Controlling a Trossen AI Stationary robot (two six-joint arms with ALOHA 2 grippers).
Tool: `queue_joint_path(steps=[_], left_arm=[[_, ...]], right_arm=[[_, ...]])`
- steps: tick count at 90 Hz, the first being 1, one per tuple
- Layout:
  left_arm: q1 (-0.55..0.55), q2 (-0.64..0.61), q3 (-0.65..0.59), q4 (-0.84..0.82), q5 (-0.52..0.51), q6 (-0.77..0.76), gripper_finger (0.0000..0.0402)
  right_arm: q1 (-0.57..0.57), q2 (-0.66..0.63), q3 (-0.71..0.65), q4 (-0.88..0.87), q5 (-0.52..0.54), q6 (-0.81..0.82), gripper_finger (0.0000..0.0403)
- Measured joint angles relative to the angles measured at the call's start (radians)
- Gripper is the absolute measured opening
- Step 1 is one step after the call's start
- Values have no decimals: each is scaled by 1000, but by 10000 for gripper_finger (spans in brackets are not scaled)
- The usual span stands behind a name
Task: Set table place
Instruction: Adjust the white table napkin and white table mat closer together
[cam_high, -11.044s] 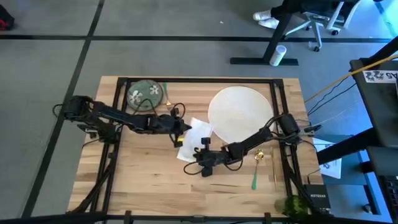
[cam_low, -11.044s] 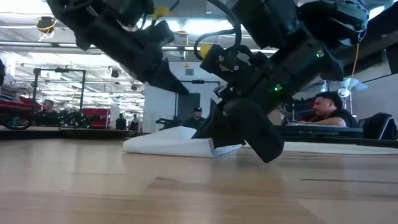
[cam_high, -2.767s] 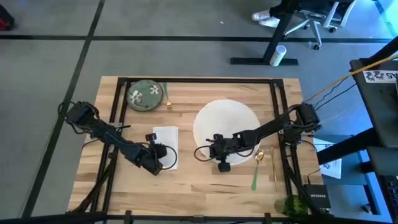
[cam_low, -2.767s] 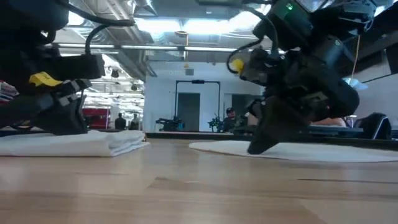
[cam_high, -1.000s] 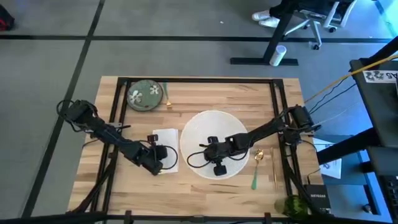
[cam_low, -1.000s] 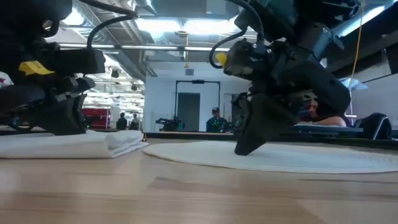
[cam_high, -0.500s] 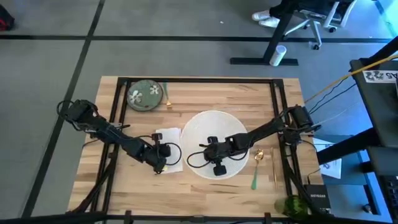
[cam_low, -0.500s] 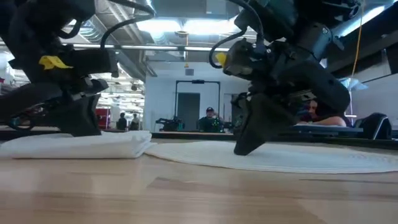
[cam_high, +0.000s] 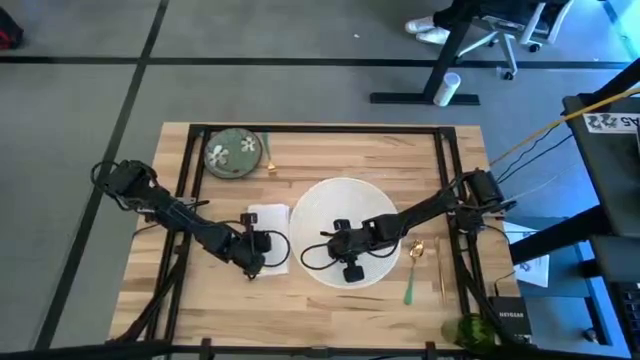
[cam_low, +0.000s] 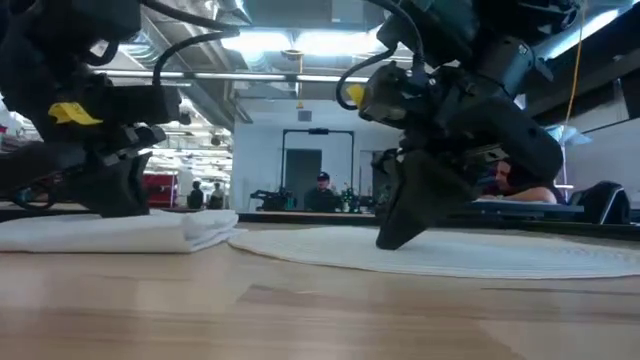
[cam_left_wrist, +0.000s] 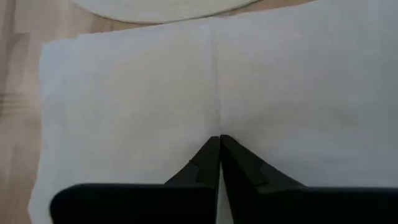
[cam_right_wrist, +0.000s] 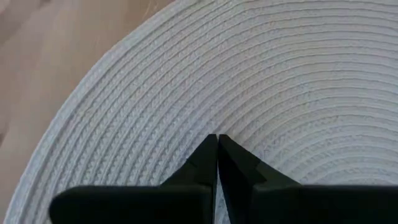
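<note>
The round white placemat (cam_high: 350, 205), ribbed like woven cord, lies flat mid-table. The folded white napkin (cam_high: 270, 222) lies flat just left of it, its edge at the placemat's rim (cam_left_wrist: 168, 9). My left gripper (cam_high: 264, 259) is shut, fingertips down on the napkin (cam_left_wrist: 137, 93). My right gripper (cam_high: 333, 241) is shut, fingertips on the placemat (cam_right_wrist: 261, 81). The green flowered dish (cam_high: 233, 152) sits at the far left with one gold piece (cam_high: 270, 160) beside it. My left gripper presses its shut fingertips (cam_left_wrist: 219, 143) down on the napkin's top face, by a crease (cam_left_wrist: 216, 93) near its middle. The fingers slant down from the table's left. The napkin lies flat on the table (cam_low: 120, 232). My right gripper rests its shut fingertips (cam_right_wrist: 217, 140) on the placemat's ribbed top, inside its left rim. It slants down from the table's right, tip on the placemat (cam_low: 385, 240). The placemat lies flat.
Gold cutlery with green handles (cam_high: 412, 275) lies right of the placemat, and the green tumbler (cam_high: 465, 330) stands at the near right corner. Black frame bars (cam_high: 190, 160) run along the table's sides. Bare wood (cam_high: 320, 315) shows along the near edge. People stand in the room behind (cam_low: 322, 190).
My left gripper has moved a little toward the table's right edge, fingers shut on top of the napkin. The napkin has slid flat with it toward the placemat's rim.
</note>
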Motion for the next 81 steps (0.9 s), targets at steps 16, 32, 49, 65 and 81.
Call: queue_joint_path(steps=[16,32,49,65,81], left_arm=[[-7,-4,28,-62,8,2,0],[-13,-4,67,-145,6,-1,0],[-12,-4,97,-191,7,-3,0],[-12,-4,148,-240,29,16,0],[-12,-4,217,-307,33,19,0]], right_arm=[[0,0,0,0,0,-3,0],[0,0,0,-1,0,-5,0],[0,0,0,-1,0,-20,0],[-2,0,0,-1,2,-31,0],[-2,1,9,-11,8,-62,0]])
